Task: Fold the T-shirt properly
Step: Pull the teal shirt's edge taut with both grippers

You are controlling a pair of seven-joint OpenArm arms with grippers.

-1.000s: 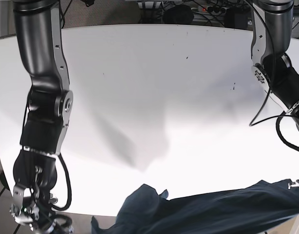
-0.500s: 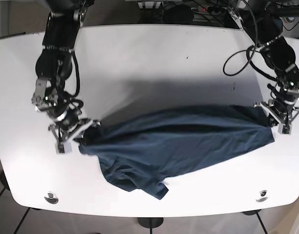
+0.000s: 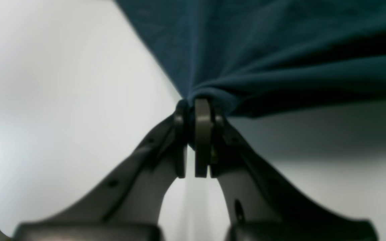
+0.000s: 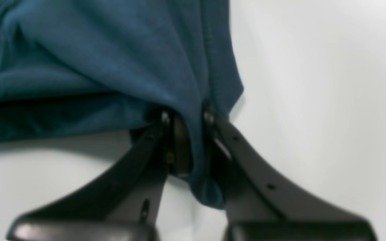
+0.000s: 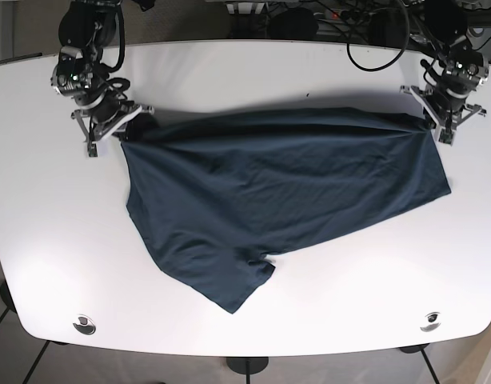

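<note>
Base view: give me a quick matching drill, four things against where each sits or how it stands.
Things:
1. left tool
2. right tool
3. T-shirt
4. table

States:
A. white, bare along the far edge
B. shut on cloth at the view's left
C. spread out, dark blue
D. shut on cloth at the view's right

Pairs: 1-D, 2-B, 3-C, 4-A

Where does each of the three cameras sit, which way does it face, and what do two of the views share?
Base: overhead, looking down on the white table, the blue T-shirt and both arms.
Left wrist: behind the left claw, looking along it at the bunched shirt corner it pinches.
Right wrist: behind the right claw, looking along it at the shirt edge caught between its fingers.
Shared: the T-shirt and table show in all three views; the base view also shows both claws.
</note>
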